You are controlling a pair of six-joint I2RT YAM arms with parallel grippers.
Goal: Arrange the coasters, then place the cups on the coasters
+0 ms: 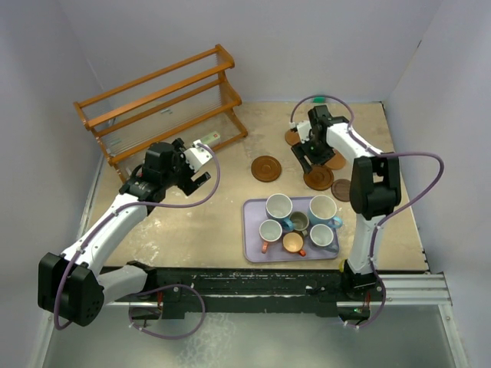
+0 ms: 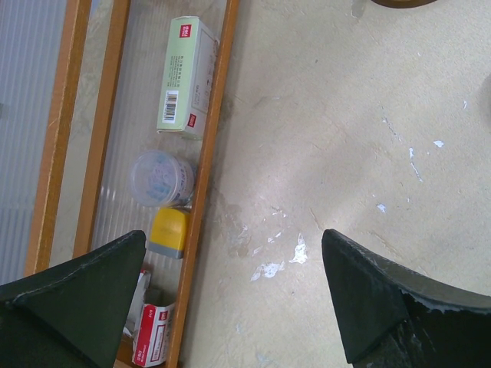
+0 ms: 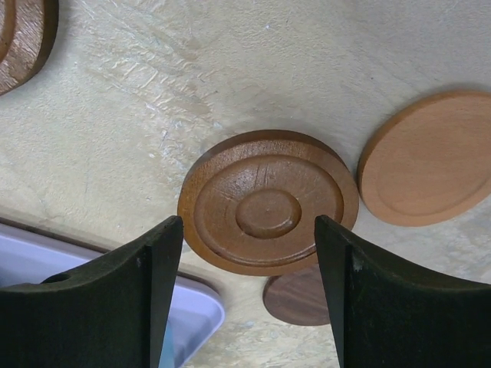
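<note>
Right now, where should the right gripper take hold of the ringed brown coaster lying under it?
Pinch the coaster across its raised outer rim, coming straight down: it lies flat, probably too thin for a side approach, and the open right gripper hangs directly over it.

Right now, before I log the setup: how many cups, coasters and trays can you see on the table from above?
Cups: 6
Coasters: 5 in view; more may be hidden
Tray: 1
Total: 12
</note>
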